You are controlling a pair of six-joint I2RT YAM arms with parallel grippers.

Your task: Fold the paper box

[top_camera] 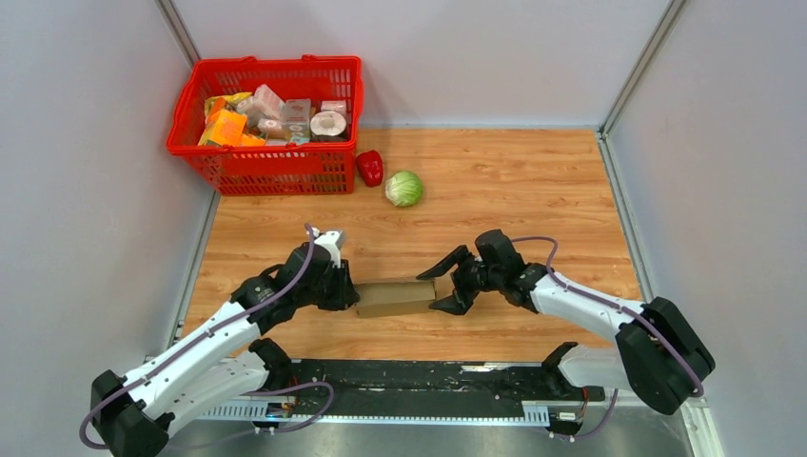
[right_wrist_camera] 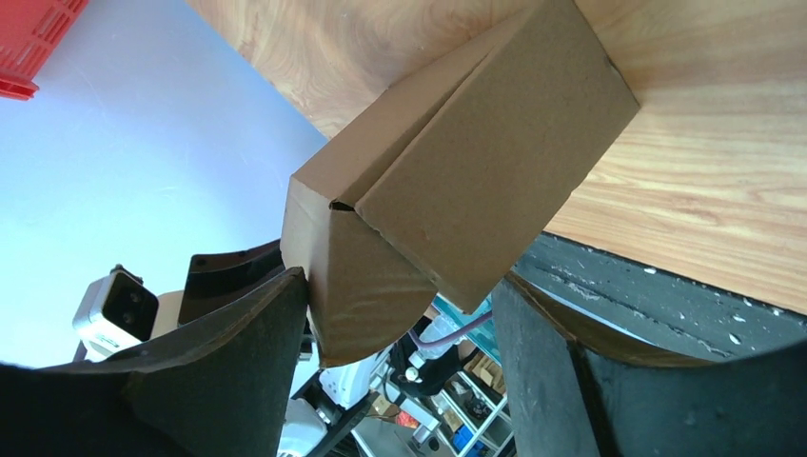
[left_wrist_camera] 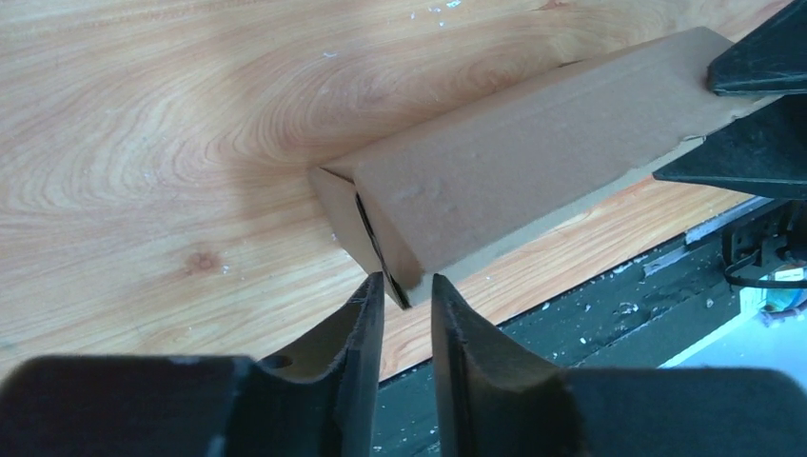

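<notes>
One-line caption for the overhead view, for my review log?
Left gripper and right gripper at opposite ends of a brown cardboard box on a wooden table; basket, pepper and cabbage behind.

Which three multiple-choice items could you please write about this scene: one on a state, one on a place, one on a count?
1. The red mesh basket is: A. empty; B. holding printed packages; C. tipped on its side.
2. The paper box lies: A. on the wooden table, toward its near edge; B. inside the basket; C. against the back wall.
3. Vegetables lying loose on the table: A. one; B. two; C. four.

Answers:
1 B: the basket stands upright and packages show above its rim.
2 A: the brown box lies on the wood, well away from the basket.
3 B: one red pepper and one green cabbage, both just right of the basket.
</notes>
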